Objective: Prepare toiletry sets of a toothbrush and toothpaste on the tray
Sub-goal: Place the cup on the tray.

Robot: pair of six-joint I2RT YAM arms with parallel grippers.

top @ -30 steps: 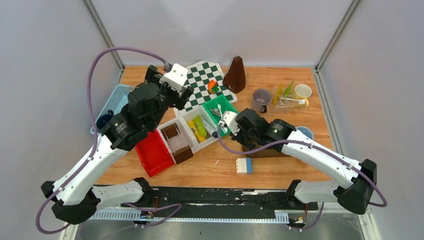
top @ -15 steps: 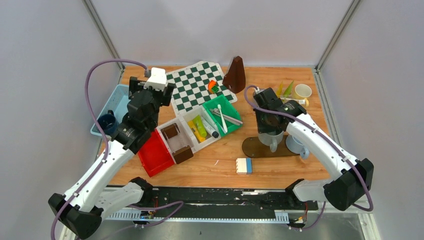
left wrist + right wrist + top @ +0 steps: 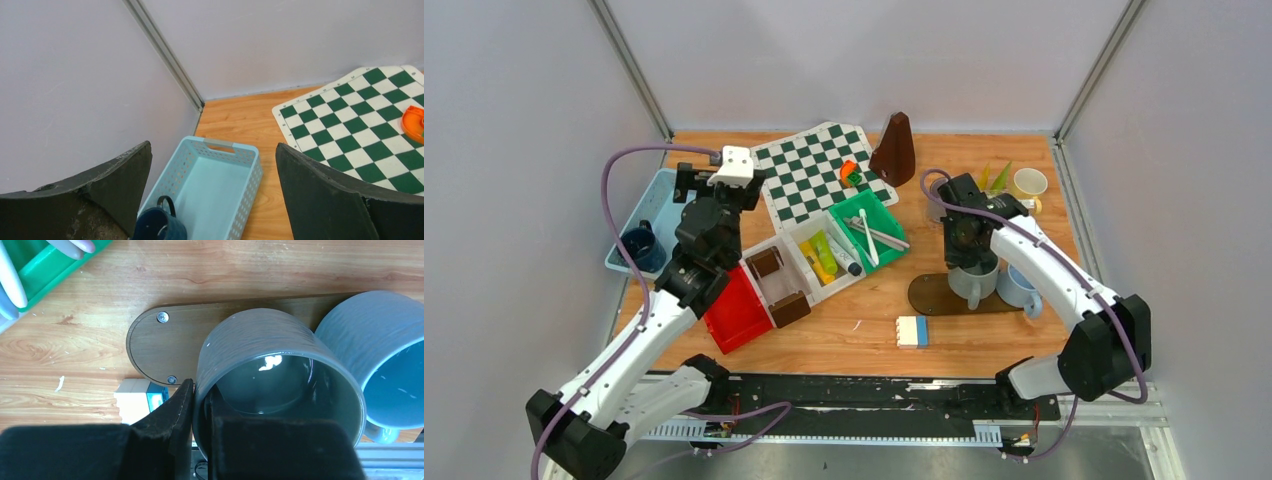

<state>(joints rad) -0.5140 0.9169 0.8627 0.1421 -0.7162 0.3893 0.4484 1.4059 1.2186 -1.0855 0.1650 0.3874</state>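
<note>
My right gripper [image 3: 199, 402] is clamped on the rim of the grey-green mug [image 3: 280, 375], one finger outside the wall and one inside. It holds the mug over the brown tray [image 3: 165, 340], just beside the light blue mug [image 3: 385, 335]; I cannot tell whether its base rests on the tray. My left gripper [image 3: 212, 150] hangs empty with jaws spread wide above the basket [image 3: 248, 175], where the dark blue mug [image 3: 160, 227] sits at the near end, and toothbrushes [image 3: 865, 235] lie in the green bin [image 3: 854, 208], apart from the tray.
</note>
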